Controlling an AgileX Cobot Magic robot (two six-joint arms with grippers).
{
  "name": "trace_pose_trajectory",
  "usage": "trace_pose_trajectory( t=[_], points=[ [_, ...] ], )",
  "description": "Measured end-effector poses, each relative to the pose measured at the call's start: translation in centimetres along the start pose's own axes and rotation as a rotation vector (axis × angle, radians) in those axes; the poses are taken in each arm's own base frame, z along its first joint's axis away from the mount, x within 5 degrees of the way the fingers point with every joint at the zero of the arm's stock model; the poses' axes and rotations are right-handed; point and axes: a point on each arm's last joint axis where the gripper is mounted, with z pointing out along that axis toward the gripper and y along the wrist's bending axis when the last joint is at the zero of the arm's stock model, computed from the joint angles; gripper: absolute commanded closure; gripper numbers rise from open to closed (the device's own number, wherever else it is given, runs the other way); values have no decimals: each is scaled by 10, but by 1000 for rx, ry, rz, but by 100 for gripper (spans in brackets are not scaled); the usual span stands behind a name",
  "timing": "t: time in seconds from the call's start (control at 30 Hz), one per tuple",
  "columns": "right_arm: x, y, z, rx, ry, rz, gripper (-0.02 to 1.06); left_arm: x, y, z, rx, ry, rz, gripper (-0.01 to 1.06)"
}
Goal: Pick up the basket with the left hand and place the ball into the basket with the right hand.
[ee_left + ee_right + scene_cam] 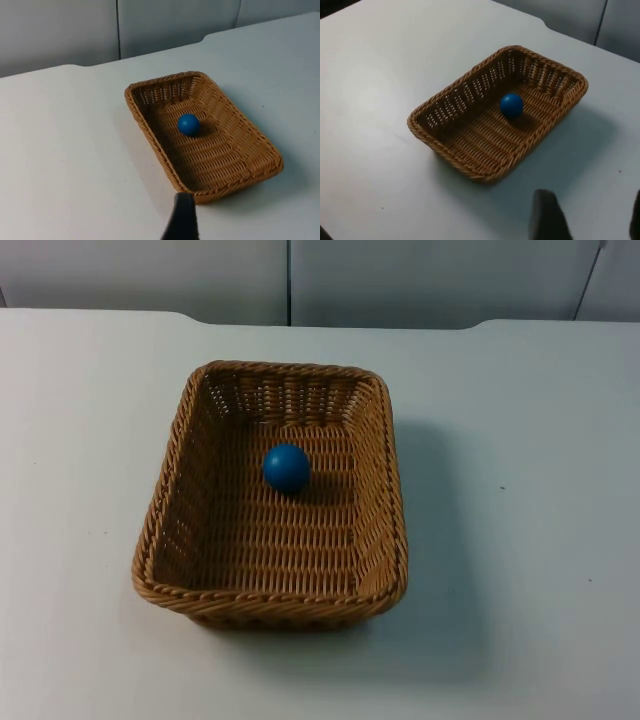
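On the white tabletop sits a rectangular wicker basket, standing flat, with a blue ball resting on its woven floor, nearer the far end wall than the near one and clear of all four walls. No writing or label can be read on the basket, the ball or the tabletop. Bare tabletop lies open on every side of the basket, widest to its right and left, and the basket stands well apart from the tabletop's far edge, where the grey partition wall rises. From the left wrist view, one black fingertip of the left claw stands just beside the basket's near corner, apart from the rim and touching nothing; whether that claw is spread or closed cannot be told. From the right wrist view, the right claw hovers over bare tabletop near the basket's corner, its two dark fingertips spread wide apart with nothing between them, holding and touching nothing.
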Motion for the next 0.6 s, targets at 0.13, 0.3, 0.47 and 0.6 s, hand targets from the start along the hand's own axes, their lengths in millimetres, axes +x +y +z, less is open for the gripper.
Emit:
trace_pose_trajectory(
  t=[0.13, 0.3, 0.47, 0.6],
  points=[
    [15, 1, -21, 34, 4, -10, 49, 14, 0, -16, -40, -37, -17, 37],
    [29, 3, -43, 64, -39, -15, 49, 22, 3, -22, -83, -33, -44, 37],
    [44, 7, -58, 65, -55, -18, 49, 33, 6, -8, -92, 39, -72, 37],
    [52, 9, -63, 63, -31, -19, 44, 42, 8, 3, -95, 94, -79, 37]
  ],
)
